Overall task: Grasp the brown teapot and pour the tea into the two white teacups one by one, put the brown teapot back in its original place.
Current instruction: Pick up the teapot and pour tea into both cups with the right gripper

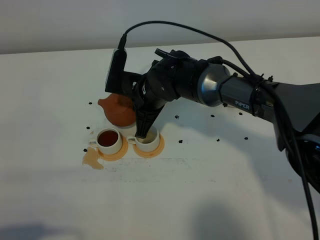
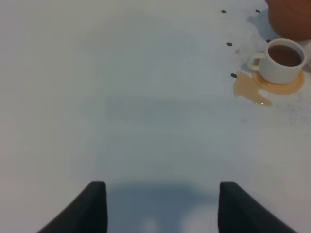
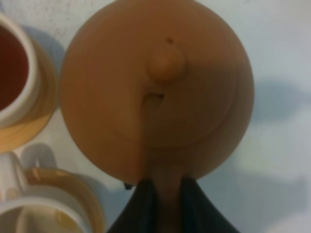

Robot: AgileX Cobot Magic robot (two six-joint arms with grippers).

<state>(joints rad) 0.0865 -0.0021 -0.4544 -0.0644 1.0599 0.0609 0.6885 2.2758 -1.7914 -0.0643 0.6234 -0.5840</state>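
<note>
The brown teapot [image 1: 118,110] stands about upright just behind the two white teacups, spout to the left. My right gripper [image 1: 140,117] is shut on its loop handle; the right wrist view shows the lid knob [image 3: 166,63] from above and the handle between the fingers [image 3: 146,204]. The left teacup [image 1: 109,140] holds dark tea. The right teacup [image 1: 149,143] looks pale tan inside and is partly hidden by a finger. The cream saucer is hidden under my right arm. My left gripper [image 2: 160,208] is open and empty over bare table, far from the cups.
Each cup sits on an orange coaster [image 1: 156,150]. A tan puddle of spilled tea [image 1: 92,159] lies left of the left coaster and also shows in the left wrist view [image 2: 250,90]. Small black marks [image 1: 181,141] dot the white table around the cups.
</note>
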